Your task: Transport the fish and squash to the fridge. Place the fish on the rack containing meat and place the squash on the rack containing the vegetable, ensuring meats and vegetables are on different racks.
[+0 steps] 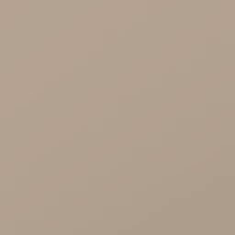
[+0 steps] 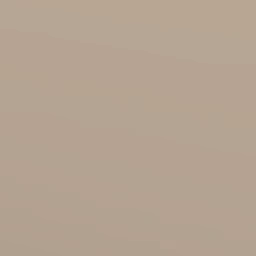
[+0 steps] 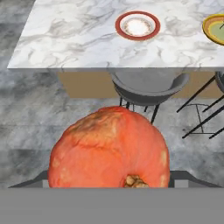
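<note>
Beyond the jaws, across a grey mottled floor (image 3: 26, 127), stands a white marble-topped table (image 3: 65, 39), a grey shell chair (image 3: 148, 89) tucked under it. On the table sit a red-rimmed white plate (image 3: 137, 25) and a yellow-green bowl (image 3: 215, 27). The round, flattened orange squash (image 3: 109, 151) sits right at the jaws, which stand wide and appear closed around it. Carry it level and unhurried toward the fridge, avoiding jolts that might loosen it.

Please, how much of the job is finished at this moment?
Nothing visibly finished: no fridge in sight. In hand: the squash sits close at the gripper, seemingly carried, above grey floor, with a marble table and red-rimmed plate beyond. Left: shelving the squash; the fish cannot be judged.
</note>
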{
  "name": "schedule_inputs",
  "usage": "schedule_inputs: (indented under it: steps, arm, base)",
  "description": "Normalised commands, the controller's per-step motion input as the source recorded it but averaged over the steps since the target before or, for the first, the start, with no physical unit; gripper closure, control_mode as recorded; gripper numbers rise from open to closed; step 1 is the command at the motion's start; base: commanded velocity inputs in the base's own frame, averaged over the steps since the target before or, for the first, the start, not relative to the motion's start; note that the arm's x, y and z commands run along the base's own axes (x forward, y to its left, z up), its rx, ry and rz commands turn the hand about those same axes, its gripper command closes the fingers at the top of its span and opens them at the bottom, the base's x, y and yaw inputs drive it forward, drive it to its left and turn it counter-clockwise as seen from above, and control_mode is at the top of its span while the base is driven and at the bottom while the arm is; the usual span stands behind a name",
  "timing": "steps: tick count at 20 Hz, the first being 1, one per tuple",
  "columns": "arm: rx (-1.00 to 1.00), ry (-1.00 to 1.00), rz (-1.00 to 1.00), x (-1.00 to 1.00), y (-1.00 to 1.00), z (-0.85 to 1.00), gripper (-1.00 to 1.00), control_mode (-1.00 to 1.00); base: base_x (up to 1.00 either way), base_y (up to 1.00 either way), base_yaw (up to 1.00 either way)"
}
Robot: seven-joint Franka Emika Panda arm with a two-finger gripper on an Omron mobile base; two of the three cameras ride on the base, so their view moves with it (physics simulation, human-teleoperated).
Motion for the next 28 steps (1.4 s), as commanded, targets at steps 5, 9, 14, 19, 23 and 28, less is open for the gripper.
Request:
schedule_inputs:
  steps: [5,9,14,19,23,28]
  arm:
    - [0.00,0.00,0.00,0.00,0.00,0.00,1.00,1.00]
    - [0.00,0.00,0.00,0.00,0.00,0.00,1.00,1.00]
    - [0.00,0.00,0.00,0.00,0.00,0.00,1.00,1.00]
    - [0.00,0.00,0.00,0.00,0.00,0.00,1.00,1.00]
    - [0.00,0.00,0.00,0.00,0.00,0.00,1.00,1.00]
    - [0.00,0.00,0.00,0.00,0.00,0.00,1.00,1.00]
  base:
    - [0.13,1.00,-0.01]
    - [0.35,1.00,0.00]
    - [0.42,1.00,0.00]
    - [0.48,1.00,0.00]
    - [0.80,1.00,0.00]
    - [1.00,1.00,0.00]
